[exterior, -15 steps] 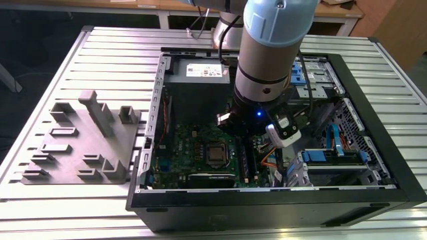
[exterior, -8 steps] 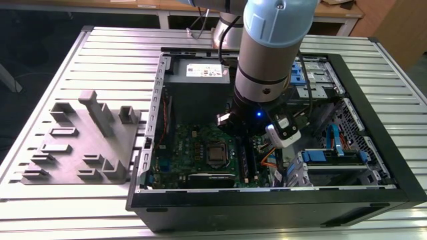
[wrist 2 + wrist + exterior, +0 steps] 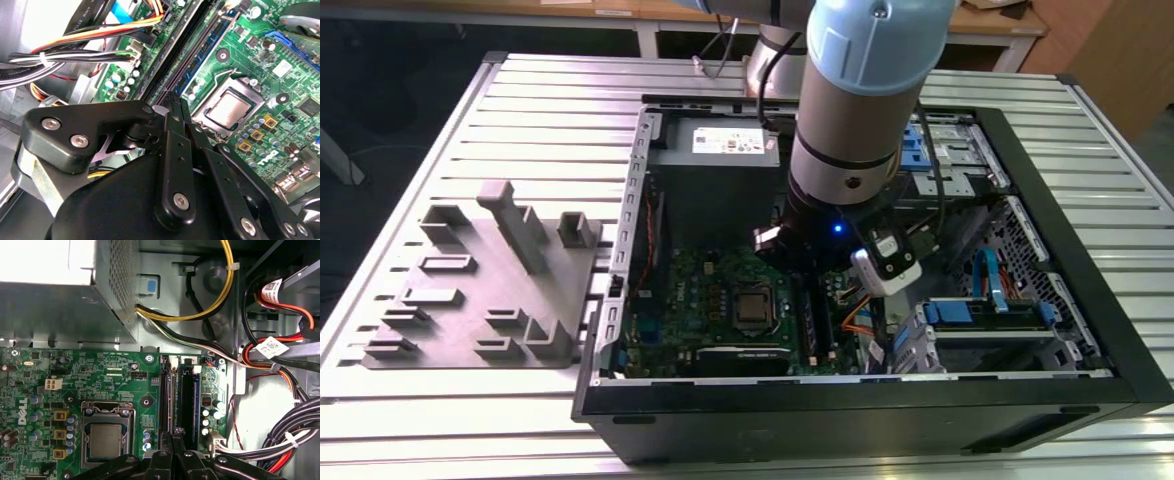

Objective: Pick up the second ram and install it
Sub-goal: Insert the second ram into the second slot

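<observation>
In both wrist views my gripper point(image 3: 174, 98) point(image 3: 176, 431) is down over the memory slots to one side of the processor socket. Its two fingers point(image 3: 169, 150) are pressed together. From between the tips a long, narrow dark stick, the second ram point(image 3: 180, 47) point(image 3: 168, 395), runs edge-on along a slot, low against the green motherboard point(image 3: 115, 375). A parallel slot point(image 3: 187, 395) with a blue edge lies beside it. In the exterior view my arm point(image 3: 854, 120) reaches down into the open computer case point(image 3: 1107, 330) above those slots point(image 3: 809, 315).
The square silver processor point(image 3: 106, 440) point(image 3: 754, 310) sits beside the slots. The grey power-supply box point(image 3: 720, 150) point(image 3: 50, 305) is at the case's far end. Bundled cables point(image 3: 280, 365) point(image 3: 75, 60) and a drive cage point(image 3: 974, 320) crowd the other side. A grey slotted block point(image 3: 494, 290) stands outside the case.
</observation>
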Controlling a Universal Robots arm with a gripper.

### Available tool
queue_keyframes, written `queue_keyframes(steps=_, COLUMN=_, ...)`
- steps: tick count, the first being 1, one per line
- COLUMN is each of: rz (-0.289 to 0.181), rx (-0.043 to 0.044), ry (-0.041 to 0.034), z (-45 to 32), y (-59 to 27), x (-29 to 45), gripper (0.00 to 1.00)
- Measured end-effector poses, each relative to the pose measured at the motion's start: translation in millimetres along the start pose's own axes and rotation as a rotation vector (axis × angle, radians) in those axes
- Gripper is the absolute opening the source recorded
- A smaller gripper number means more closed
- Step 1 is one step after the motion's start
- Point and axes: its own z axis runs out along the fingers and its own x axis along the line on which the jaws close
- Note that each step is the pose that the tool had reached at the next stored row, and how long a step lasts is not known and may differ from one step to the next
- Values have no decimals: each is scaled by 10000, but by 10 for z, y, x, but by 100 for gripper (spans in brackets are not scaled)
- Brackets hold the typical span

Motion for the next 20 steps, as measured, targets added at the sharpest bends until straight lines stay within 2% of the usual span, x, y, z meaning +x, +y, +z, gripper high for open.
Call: queue_keyframes(steps=20, rz=322, rx=9, ry=-12, z=0, y=0, x=-4, gripper=8)
